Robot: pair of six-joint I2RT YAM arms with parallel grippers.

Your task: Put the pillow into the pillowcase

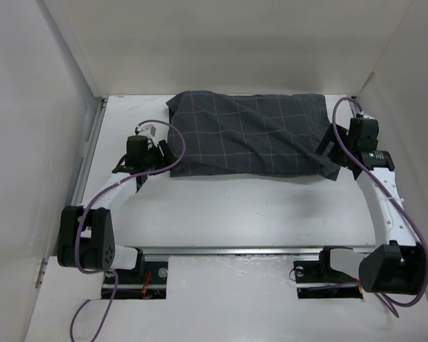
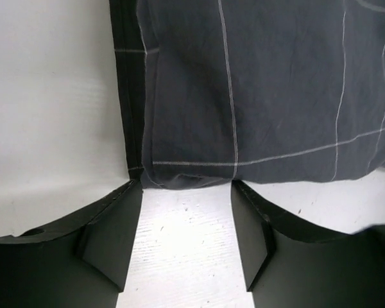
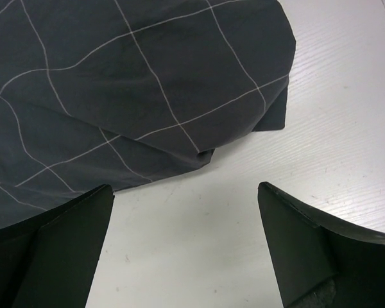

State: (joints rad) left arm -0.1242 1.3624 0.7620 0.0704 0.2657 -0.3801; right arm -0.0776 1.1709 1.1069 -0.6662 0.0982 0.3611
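The charcoal grid-checked fabric pillowcase (image 1: pixel 250 135) lies spread on the white worktop (image 1: pixel 235 214), towards its far side, between the two arms. The left claw (image 1: pixel 159 152) sits at the pillowcase's left near corner. Seen from that wrist, the fabric's near edge lies just ahead of the fingertips, the corner seam meets the tip of one finger, and bare worktop lies between the fingers. The right claw (image 1: pixel 328 158) sits at the opposite near corner. There the cloth lies ahead of the claw, reaching down beside one finger, with worktop between the fingers and ahead of the other one.
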